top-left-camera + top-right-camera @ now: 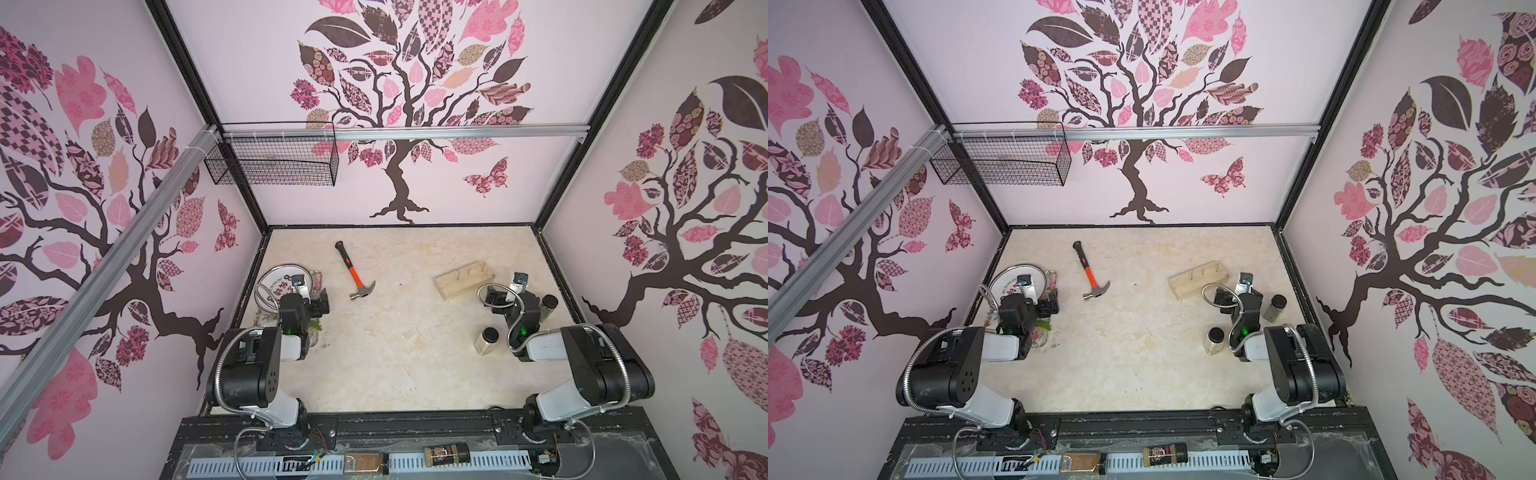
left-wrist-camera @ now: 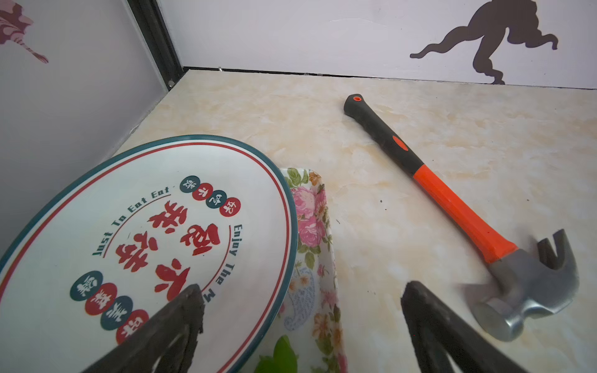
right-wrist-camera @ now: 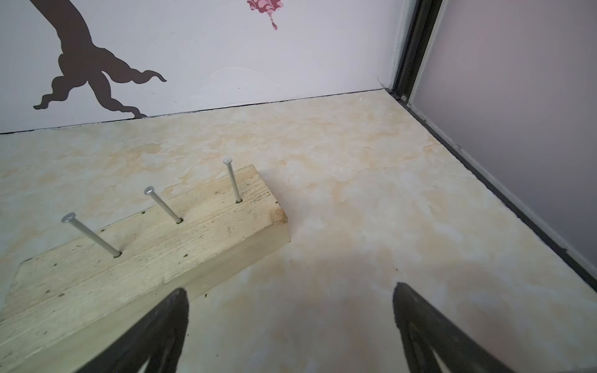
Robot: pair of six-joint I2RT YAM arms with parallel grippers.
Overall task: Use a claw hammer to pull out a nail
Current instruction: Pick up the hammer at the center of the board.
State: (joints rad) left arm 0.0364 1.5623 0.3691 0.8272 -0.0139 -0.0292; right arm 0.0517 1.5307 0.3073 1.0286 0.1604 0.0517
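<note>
Nearest the lens in both top views, the arms (image 1: 249, 365) are seen folded at the table's (image 1: 395, 357) near edge, with nothing held. In a top view the hammer (image 1: 355, 270) is found lying flat on the table between the left gripper (image 1: 321, 306) and the block (image 1: 465, 280), apart from both. The right gripper (image 1: 494, 298) hangs just beside the block. From the left wrist, the jaws are shown spread wide and empty over a plate (image 2: 145, 226) and a tray (image 2: 318, 258), with the hammer's steel head close by. From the right wrist, the jaws are likewise wide and empty, and three nails (image 3: 163, 205) are seen standing in the block, none drawn. The task is judged unstarted: the hammer is yet to be grasped, its claw hooked under a nail, and the nail levered out.
</note>
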